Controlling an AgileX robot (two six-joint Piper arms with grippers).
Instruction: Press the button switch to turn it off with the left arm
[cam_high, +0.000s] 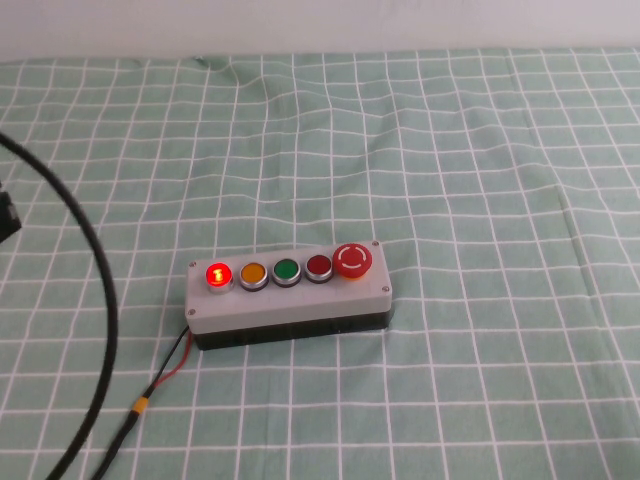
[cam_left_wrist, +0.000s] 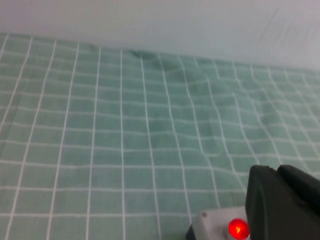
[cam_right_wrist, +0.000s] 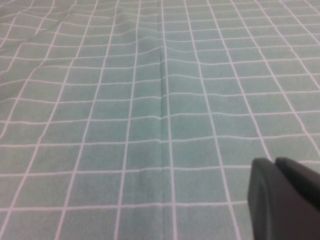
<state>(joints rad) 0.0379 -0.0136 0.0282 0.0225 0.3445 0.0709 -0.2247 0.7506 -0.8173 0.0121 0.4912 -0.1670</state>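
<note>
Left gripper (cam_left_wrist: 280, 200) hides most of the button box (cam_left_wrist: 210, 227), both edge-cropped.

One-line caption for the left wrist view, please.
Left hand, fingers together, beside the lit red button on the grey switch box; right hand elsewhere over the checked cloth.

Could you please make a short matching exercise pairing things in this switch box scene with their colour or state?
1. leftmost button
2. emergency stop
3. left gripper
4. right gripper

a. over bare green cloth, shut
b. lit red
c. shut beside the lit button
d. large red mushroom cap, right end of box

Pairs: 1-b, 2-d, 3-c, 4-a
</note>
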